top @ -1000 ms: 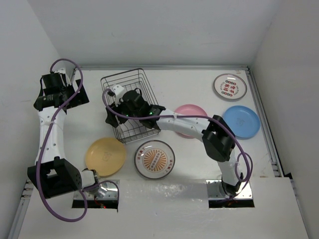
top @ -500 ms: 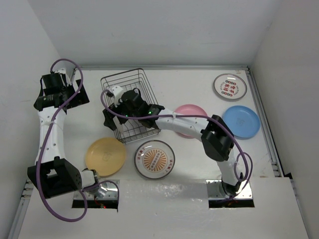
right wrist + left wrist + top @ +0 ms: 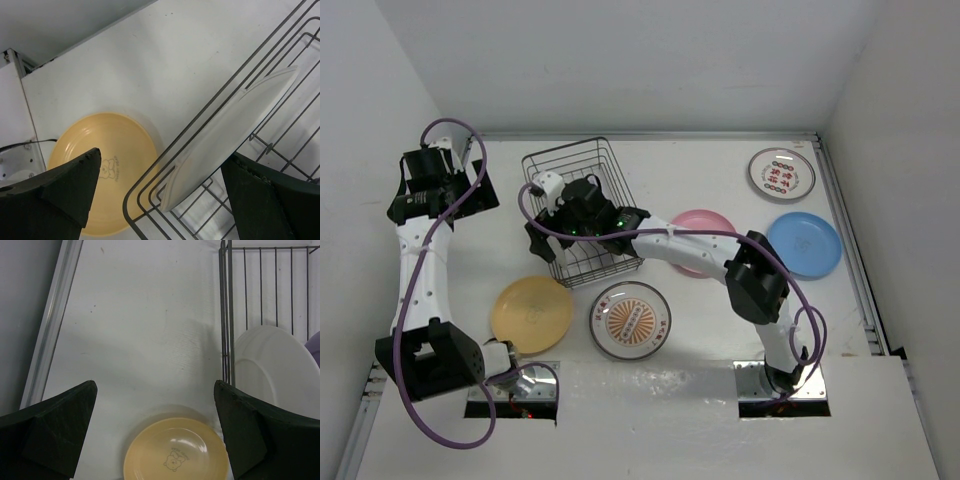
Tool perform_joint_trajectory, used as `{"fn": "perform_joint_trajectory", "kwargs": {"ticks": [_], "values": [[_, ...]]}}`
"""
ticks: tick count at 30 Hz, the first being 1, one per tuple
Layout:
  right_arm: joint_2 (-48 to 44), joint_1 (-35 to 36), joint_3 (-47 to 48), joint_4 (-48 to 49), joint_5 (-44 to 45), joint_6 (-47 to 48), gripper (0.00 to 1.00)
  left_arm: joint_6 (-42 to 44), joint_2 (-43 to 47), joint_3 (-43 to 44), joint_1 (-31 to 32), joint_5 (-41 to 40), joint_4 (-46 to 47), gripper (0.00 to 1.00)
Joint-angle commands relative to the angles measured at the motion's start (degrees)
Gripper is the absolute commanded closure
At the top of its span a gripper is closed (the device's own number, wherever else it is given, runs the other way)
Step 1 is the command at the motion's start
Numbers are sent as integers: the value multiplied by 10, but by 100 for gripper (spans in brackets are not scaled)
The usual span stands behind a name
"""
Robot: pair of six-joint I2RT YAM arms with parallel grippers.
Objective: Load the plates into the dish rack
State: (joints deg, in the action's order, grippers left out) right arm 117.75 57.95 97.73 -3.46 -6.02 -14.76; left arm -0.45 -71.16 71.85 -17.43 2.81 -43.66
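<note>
The dark wire dish rack [image 3: 582, 160] stands at back centre. A white plate [image 3: 235, 132] stands on edge in its near end; it also shows in the left wrist view [image 3: 272, 371], with a sliver of a purple plate [image 3: 314, 345] beside it. My right gripper [image 3: 542, 238] hovers open and empty over the rack's near left corner [image 3: 160, 200]. My left gripper [image 3: 445, 195] is open and empty, high at the far left [image 3: 155, 435]. A yellow plate [image 3: 531, 313] lies flat near the rack, also in both wrist views [image 3: 175, 452] [image 3: 107, 170].
A white plate with an orange centre [image 3: 630, 320] lies near front centre. A pink plate [image 3: 705, 235] lies partly under the right arm. A blue plate [image 3: 804, 244] and a red-printed white plate [image 3: 781, 174] lie at the right. A raised rim [image 3: 50, 335] bounds the table's left.
My right gripper has opened wider over the rack's near end. The left arm and the plates have not moved.
</note>
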Motion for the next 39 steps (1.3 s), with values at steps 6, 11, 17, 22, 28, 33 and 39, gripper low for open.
{"fn": "perform_joint_trajectory", "kwargs": {"ticks": [6, 11, 17, 22, 28, 33, 39], "values": [[-79, 3, 55, -57, -6, 117, 1, 2, 16, -2, -8, 7, 17, 0], [-120, -13, 47, -93, -55, 143, 1, 10, 16, 7, -8, 10, 15, 0], [-250, -172, 3, -170, -82, 98, 43, 22, 16, 9, -7, 18, 11, 0], [-293, -252, -133, -306, 3, 202, 49, 22, 15, 4, -8, 17, 18, 0], [-323, -253, -320, -252, -11, 224, 33, 26, 12, 10, -8, 21, 13, 1], [-318, -253, -396, -177, -29, 265, 42, 27, 14, 8, -8, 20, 9, 1], [-378, -220, -478, -173, -100, 229, 44, 32, 18, 8, -8, 9, 9, 1]]}}
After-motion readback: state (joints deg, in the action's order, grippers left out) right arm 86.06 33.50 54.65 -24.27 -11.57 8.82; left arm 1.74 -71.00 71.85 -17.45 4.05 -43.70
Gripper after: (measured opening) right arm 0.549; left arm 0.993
